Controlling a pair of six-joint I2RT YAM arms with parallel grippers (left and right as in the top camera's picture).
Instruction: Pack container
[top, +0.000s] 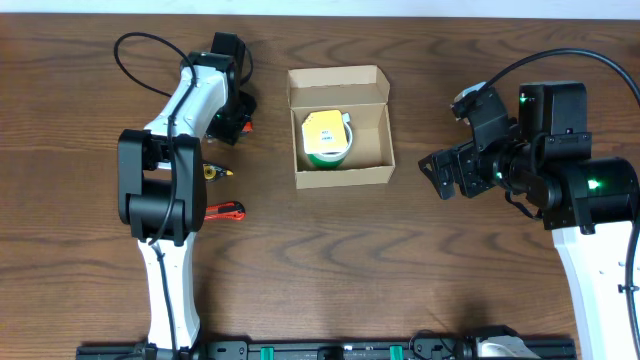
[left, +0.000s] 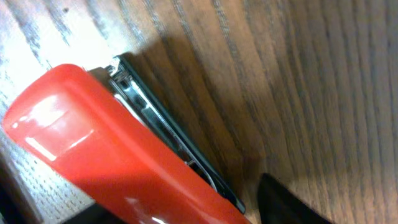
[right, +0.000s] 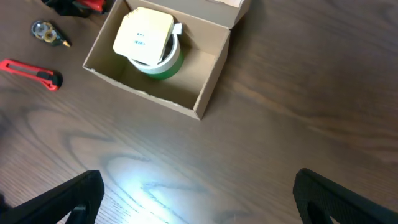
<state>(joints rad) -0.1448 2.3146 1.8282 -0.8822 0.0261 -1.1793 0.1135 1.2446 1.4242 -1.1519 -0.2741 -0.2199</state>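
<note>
A red stapler (left: 106, 155) lies directly beneath the left tool (top: 236, 118) and takes up nearly all the room there. Bare worktop (left: 311, 74) shows mostly along one side of it. Ahead of the right tool (right: 199, 205) the worktop is free up to the container (right: 208, 87), whose near wall bars the way. Inside, a green tape roll (right: 163, 62) fills the far end, and the end nearer this tool is free. Past the container, to this tool's left, lie a red knife (right: 31, 73) and a small yellow-tipped item (right: 46, 32).
</note>
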